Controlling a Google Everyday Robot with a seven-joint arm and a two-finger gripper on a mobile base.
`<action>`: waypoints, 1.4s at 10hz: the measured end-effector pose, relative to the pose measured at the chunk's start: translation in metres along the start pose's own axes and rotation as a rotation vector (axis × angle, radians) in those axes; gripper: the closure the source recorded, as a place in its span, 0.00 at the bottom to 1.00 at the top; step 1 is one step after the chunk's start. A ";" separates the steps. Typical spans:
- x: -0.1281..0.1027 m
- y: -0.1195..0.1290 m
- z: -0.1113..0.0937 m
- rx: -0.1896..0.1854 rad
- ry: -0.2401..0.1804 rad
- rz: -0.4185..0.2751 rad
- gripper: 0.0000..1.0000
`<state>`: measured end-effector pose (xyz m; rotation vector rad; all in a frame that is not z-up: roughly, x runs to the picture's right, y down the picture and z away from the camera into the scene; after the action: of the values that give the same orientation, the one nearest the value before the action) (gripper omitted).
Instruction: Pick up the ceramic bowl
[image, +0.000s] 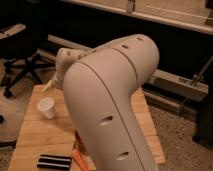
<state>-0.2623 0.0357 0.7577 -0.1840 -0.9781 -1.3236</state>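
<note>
Camera view: the robot's arm (112, 100), a broad cream shell with oval slots, fills the middle of the frame and covers much of the wooden slatted table (40, 137). Its far end narrows to a wrist above the table's far left corner, and the gripper (53, 83) sits there, well above the table and mostly hidden behind the shell; whether its jaws are apart or together cannot be told. The ceramic bowl cannot be made out for certain, so its place cannot be told. A white paper cup (46, 107) stands upright on the left side of the table, near the gripper but apart from it. At the near edge lies a flat black block (54, 161), with an orange tool (80, 159) just beside it, partly under the arm. A dark office chair (20, 60) stands on the floor beyond the table to the left.
</note>
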 end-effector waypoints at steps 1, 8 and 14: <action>-0.007 0.006 -0.002 0.003 0.000 0.004 0.20; -0.068 0.042 -0.004 0.014 -0.009 0.084 0.20; -0.133 0.070 0.024 -0.076 -0.067 0.208 0.20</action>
<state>-0.2042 0.1674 0.7098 -0.3807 -0.9389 -1.1696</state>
